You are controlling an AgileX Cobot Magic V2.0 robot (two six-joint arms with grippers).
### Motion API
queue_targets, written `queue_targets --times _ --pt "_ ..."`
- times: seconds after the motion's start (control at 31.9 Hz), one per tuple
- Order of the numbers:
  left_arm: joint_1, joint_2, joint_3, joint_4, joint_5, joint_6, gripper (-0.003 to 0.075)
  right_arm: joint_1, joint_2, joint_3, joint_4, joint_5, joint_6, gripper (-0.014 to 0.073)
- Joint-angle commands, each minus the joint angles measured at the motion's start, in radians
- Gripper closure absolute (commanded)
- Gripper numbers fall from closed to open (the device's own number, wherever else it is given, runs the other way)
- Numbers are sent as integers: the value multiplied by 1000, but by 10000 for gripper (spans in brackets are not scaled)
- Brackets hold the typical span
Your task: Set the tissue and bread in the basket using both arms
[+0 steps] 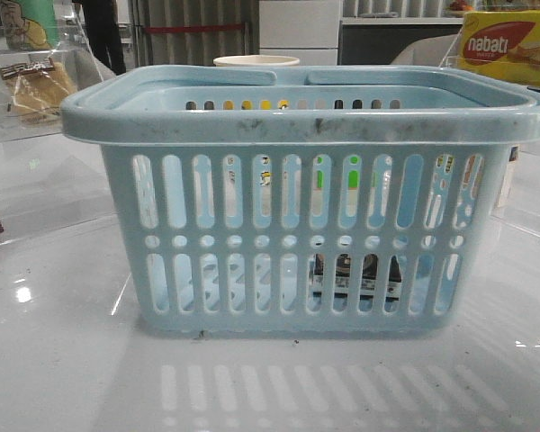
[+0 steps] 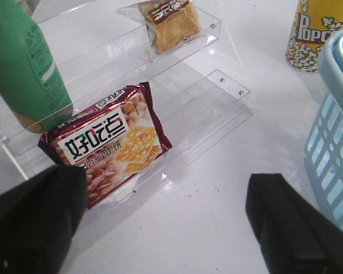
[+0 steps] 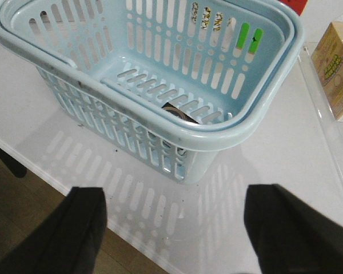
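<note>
Our left gripper (image 2: 166, 225) hangs wide open and empty. Just ahead lies a red biscuit packet (image 2: 108, 145), and the bread (image 2: 171, 23) sits beyond it on the acrylic shelf (image 2: 217, 25); we risk grabbing the wrong packet. Our right gripper (image 3: 174, 228), also open, faces the basket (image 3: 228, 140), where the tissue (image 1: 355, 274) lies.

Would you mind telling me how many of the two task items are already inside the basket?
1. The tissue lies on the floor of the basket, seen through the slots. The bread sits on the clear shelf. Nothing else shows inside, though walls hide some corners.
</note>
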Motion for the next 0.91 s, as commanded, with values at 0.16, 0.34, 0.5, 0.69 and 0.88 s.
queue_targets --times 0.16,0.34,0.5,0.69,0.88 --pt "-3 326 -267 2 -113 0 97 -2 0 -26 -9 -64 -9 -8" --pt "14 581 -478 -10 -106 0 97 -2 0 -26 -9 -64 -9 -8" --pt "55 754 -626 -39 -105 0 97 -2 0 -26 -9 -64 -9 -8" --pt "71 933 -770 -87 -109 0 97 -2 0 -26 -9 -64 -9 -8" --pt "71 1050 -868 -164 -181 0 99 -2 0 -26 -9 -64 -9 -8"
